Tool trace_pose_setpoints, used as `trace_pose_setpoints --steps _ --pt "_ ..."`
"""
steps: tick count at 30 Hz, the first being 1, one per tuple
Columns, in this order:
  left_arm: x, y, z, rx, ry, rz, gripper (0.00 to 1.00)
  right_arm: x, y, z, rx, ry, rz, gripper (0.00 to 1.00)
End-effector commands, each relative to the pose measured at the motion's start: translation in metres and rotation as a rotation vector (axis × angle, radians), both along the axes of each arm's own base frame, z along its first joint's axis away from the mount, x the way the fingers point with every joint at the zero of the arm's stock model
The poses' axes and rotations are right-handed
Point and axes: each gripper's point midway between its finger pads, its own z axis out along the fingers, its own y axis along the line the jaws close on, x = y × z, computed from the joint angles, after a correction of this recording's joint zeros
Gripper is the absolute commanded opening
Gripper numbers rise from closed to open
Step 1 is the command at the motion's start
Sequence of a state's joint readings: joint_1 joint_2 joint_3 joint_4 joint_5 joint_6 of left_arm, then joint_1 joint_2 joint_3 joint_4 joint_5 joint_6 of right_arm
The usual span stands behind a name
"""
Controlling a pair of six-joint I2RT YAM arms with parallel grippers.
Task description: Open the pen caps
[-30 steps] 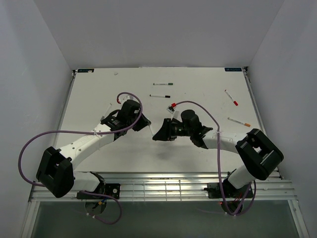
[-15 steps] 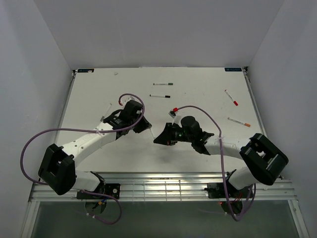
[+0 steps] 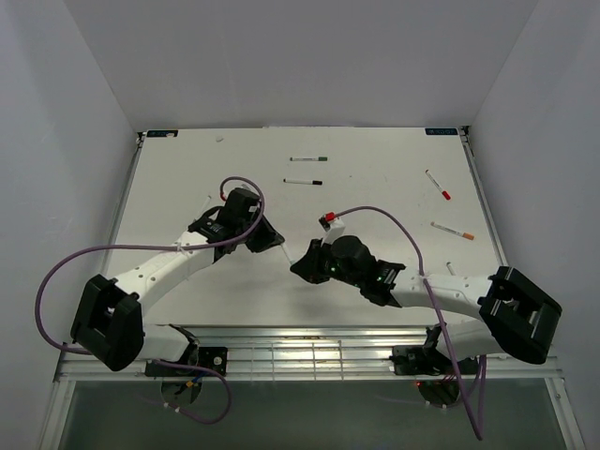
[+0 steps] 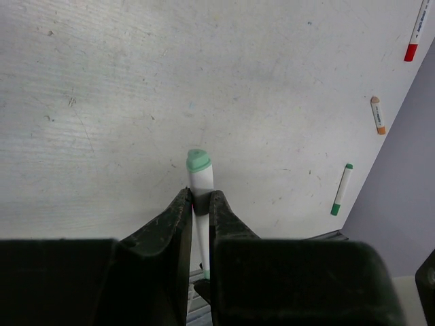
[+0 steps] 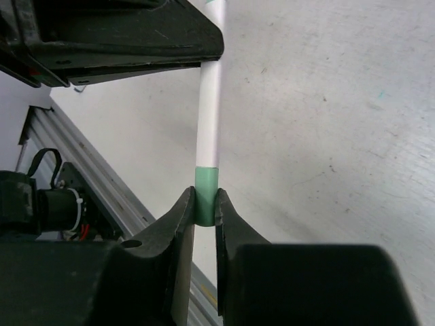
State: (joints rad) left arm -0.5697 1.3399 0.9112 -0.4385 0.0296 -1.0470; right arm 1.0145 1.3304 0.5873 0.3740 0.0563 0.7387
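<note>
1. Held pen: white pen barrel (image 5: 209, 115) spanning the gap between the two grippers, over the middle of the table (image 3: 187, 178). Green cap (image 5: 206, 185) on the end toward the right arm, pale green end plug (image 4: 198, 160) on the opposite end.
2. Left gripper (image 4: 199, 204): jaws drawn almost together, clamped on the barrel just behind the end plug. Nothing else held.
3. Right gripper (image 5: 205, 204): jaws narrowed to the cap's width, pinching the green cap from both sides. No hold on the barrel itself.
4. Cap condition: seated on the barrel, green meeting white with no gap visible in the right wrist view.
5. Step in hand, as judged: uncapping of this one pen, with both grips set and no separation yet.
6. Next move, as judged: a straight pull apart along the pen's axis, with the left grip anchoring the barrel and the right drawing the cap off. Calls for firm pinch on both sides and no sideways bending. Possible slip of the short cap between the pads.
7. Remaining stock: green-capped pen (image 3: 309, 158), black-capped pen (image 3: 303, 181), red-capped pen (image 3: 437, 184) and orange-tipped pen (image 3: 453, 231), all lying spread over the table, well apart from both grippers. Caps apparently on, though too small to confirm.
</note>
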Motion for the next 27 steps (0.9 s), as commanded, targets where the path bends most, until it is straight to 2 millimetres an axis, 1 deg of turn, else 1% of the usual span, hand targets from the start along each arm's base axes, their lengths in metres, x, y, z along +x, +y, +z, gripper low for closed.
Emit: trace_pose_setpoints --steps 1,2,3,4,5,6,7,8,9,13,14,15,16,17,18,19,21,22,23,24,25,26,27 --pt "0.067 0.061 0.030 0.144 -0.248 0.257 0.00 -0.038 -0.031 -0.047 -0.229 0.036 0.111 0.08" --pt "0.068 0.063 0.029 0.139 -0.243 0.252 0.00 -0.050 -0.012 -0.029 -0.113 0.019 0.211 0.08" --pt "0.069 0.063 0.027 0.135 -0.240 0.247 0.00 -0.057 -0.005 -0.021 -0.057 0.015 0.256 0.08" --pt "0.070 0.063 0.028 0.130 -0.246 0.238 0.00 -0.071 -0.004 -0.022 0.009 0.039 0.310 0.08" --pt "0.073 0.066 0.028 0.122 -0.247 0.240 0.00 -0.097 0.003 -0.007 0.123 0.064 0.459 0.08" --pt "0.072 0.066 0.027 0.112 -0.243 0.230 0.00 -0.101 0.013 0.021 0.252 0.005 0.502 0.08" --pt "0.073 0.067 0.027 0.107 -0.250 0.229 0.00 -0.110 0.014 0.028 0.298 0.019 0.551 0.08" --pt "0.075 0.070 0.028 0.105 -0.255 0.234 0.00 -0.124 0.011 0.031 0.339 0.064 0.604 0.08" --pt "0.075 0.070 0.027 0.096 -0.252 0.228 0.00 -0.122 0.010 0.033 0.352 0.069 0.583 0.08" --pt "0.077 0.069 0.027 0.085 -0.255 0.216 0.00 -0.119 0.008 0.020 0.297 0.085 0.565 0.08" --pt "0.076 0.067 0.028 0.075 -0.255 0.213 0.00 -0.122 0.008 0.020 0.296 0.094 0.587 0.08" --pt "0.075 0.066 0.028 0.063 -0.252 0.210 0.00 -0.120 0.010 0.022 0.298 0.083 0.584 0.08" --pt "0.074 0.065 0.028 0.056 -0.249 0.204 0.00 -0.114 0.010 0.016 0.268 0.084 0.549 0.08" --pt "0.073 0.064 0.028 0.054 -0.248 0.202 0.00 -0.108 0.010 0.014 0.243 0.080 0.517 0.08" --pt "0.072 0.064 0.027 0.059 -0.249 0.191 0.00 -0.099 0.012 0.015 0.213 0.051 0.483 0.08" --pt "0.072 0.062 0.028 0.063 -0.253 0.168 0.00 -0.093 0.004 -0.003 0.119 0.093 0.436 0.08" --pt "0.072 0.060 0.021 0.097 -0.235 0.126 0.00 -0.051 -0.011 -0.019 -0.014 0.088 0.249 0.08" --pt "0.070 0.061 0.014 0.133 -0.222 0.087 0.00 -0.024 -0.013 -0.012 -0.053 0.044 0.170 0.08" --pt "0.070 0.056 0.008 0.146 -0.202 0.049 0.00 -0.016 -0.029 -0.030 -0.151 0.102 0.122 0.08" --pt "0.069 0.055 0.004 0.166 -0.186 0.027 0.00 0.009 -0.042 -0.030 -0.171 0.099 0.057 0.08" --pt "0.065 0.055 -0.004 0.204 -0.168 -0.019 0.00 0.028 -0.045 -0.021 -0.185 0.066 0.040 0.08" --pt "0.062 0.047 -0.007 0.204 -0.162 -0.069 0.00 0.045 -0.055 -0.029 -0.247 0.065 -0.018 0.08" --pt "0.060 0.046 -0.019 0.227 -0.133 -0.093 0.00 0.062 -0.070 -0.033 -0.296 0.065 -0.065 0.08"
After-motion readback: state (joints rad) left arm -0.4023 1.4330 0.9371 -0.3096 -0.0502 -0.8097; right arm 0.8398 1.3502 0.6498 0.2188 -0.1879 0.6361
